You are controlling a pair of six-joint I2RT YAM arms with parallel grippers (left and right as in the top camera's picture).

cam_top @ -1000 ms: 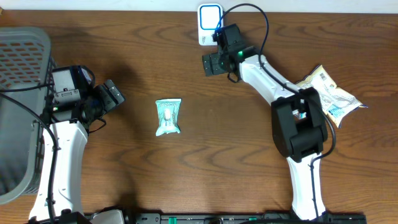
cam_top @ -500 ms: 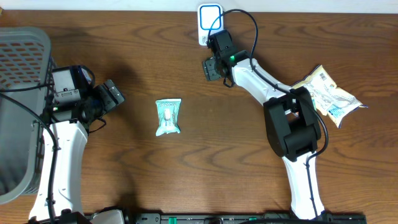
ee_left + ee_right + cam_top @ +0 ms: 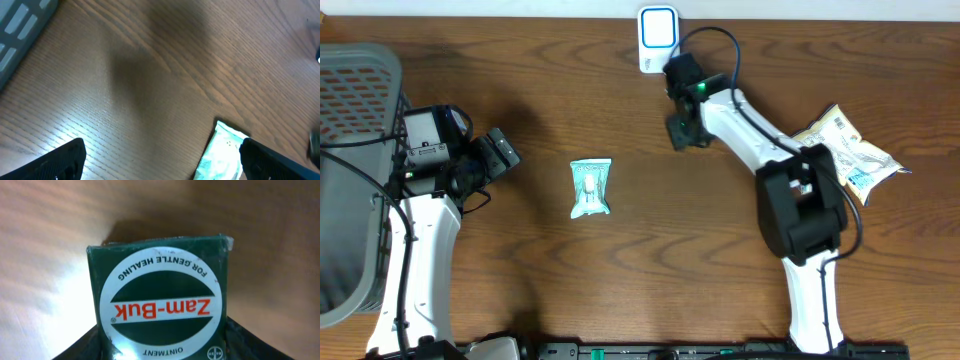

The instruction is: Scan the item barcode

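A dark green ointment box [image 3: 160, 287] with a white round label fills the right wrist view. My right gripper [image 3: 161, 349] is shut on it, a finger pressed against each side. From above, the right gripper [image 3: 681, 128] hangs just in front of the white scanner [image 3: 658, 38] with the blue frame at the table's far edge. A teal packet [image 3: 590, 187] lies flat mid-table. It also shows in the left wrist view as the teal packet [image 3: 220, 156], beside the right finger. My left gripper [image 3: 165, 167] is open and empty, and from above the left gripper [image 3: 504, 153] is left of the packet.
A grey basket [image 3: 355, 100] stands at the left edge behind the left arm. Some crinkled white snack packets [image 3: 848, 150] lie at the right, beside the right arm's elbow.
The right gripper has closed on the green box, turned it on edge and drawn it a little right and towards the front, away from the scanner. The left arm has not moved.
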